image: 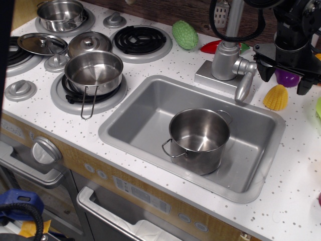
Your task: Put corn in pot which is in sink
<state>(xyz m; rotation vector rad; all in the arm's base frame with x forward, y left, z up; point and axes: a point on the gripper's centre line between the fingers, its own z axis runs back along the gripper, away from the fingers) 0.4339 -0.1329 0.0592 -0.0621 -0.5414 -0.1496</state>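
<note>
**Right Now: Corn Sits on the Counter, Pot Waits in the Sink**

Right now the corn [276,97] sits on the white speckled counter [165,65], at about 2 o'clock from the sink [135,118]. It is small, yellow and bumpy, and its pointy end faces up. It is just past the sink's far right corner, not inside it.

The pot [199,138] stands upright in the sink, a bit right of the middle. It is deep and shiny, with two thin wire handles. Nothing is in it.

The gripper [290,83] is black and hangs at 12 o'clock from the corn, close above it. Its two fingers point down and are spread wide apart, one on each side of a purple toy [286,78]. They are not squeezing anything. I cannot tell if they touch the purple toy.

A grey tap [228,52] stands at 12 o'clock from the sink, and its handle hangs down toward the basin.

Over at 10 o'clock from the sink is a stove. A pan [94,73] with one long wire handle sits on a burner there. A small pot [61,14] sits on the far burner. A flat lid [41,44] and a round lid [89,43] lie between them.

A green bumpy toy [185,34] lies at 11 o'clock from the tap, near a black coil burner [140,40]. A red toy [211,46] peeks out beside the tap.
</note>
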